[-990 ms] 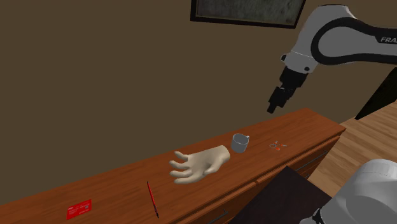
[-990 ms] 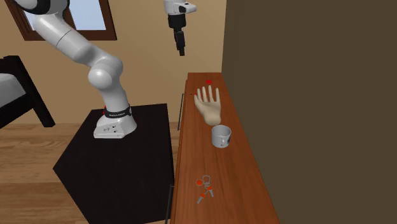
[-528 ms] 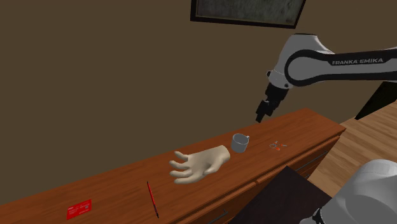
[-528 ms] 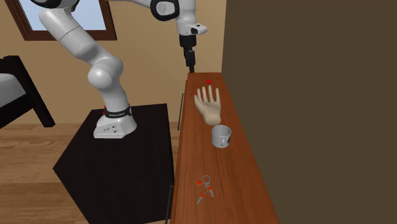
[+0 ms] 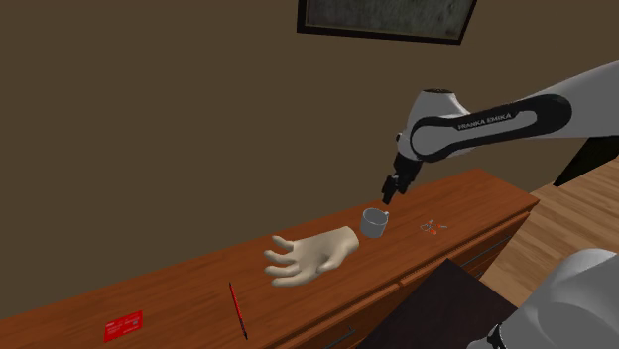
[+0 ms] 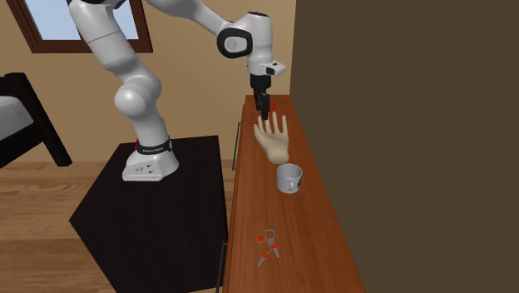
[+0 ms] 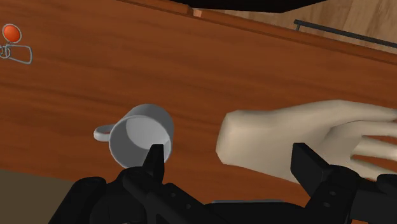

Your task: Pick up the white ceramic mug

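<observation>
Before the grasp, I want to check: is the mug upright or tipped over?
Upright: the mug stands on its base with its open rim facing up.

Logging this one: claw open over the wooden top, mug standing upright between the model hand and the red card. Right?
Not quite. The shoulder view shows the mug between the model hand and the keys; the red card lies beyond the hand. The rest holds: claw open over the wooden top, mug upright.
</observation>
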`<state>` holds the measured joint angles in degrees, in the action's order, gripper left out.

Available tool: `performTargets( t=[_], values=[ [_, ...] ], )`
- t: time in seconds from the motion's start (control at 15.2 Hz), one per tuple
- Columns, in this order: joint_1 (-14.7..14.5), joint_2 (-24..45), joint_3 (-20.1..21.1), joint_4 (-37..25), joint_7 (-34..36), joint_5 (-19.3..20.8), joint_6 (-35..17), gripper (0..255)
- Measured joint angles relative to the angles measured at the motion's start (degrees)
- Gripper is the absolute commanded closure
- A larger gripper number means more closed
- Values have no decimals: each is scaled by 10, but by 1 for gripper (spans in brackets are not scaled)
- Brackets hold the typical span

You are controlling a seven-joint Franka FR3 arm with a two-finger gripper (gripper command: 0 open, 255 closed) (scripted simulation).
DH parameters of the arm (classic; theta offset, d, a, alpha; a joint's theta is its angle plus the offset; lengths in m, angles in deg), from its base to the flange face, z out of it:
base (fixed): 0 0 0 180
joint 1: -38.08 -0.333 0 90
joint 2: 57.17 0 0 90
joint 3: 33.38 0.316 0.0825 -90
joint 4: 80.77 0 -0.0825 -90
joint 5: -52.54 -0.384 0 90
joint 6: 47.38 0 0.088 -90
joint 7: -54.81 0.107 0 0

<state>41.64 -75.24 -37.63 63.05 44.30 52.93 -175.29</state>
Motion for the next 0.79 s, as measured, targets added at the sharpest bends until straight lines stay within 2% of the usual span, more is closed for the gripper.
performTargets(
  t=[0.46,0.79],
  values=[
    [5,153,-9,-35,-13,5,-111,0],
    [11,278,-14,-83,-23,4,-182,0]
  ],
)
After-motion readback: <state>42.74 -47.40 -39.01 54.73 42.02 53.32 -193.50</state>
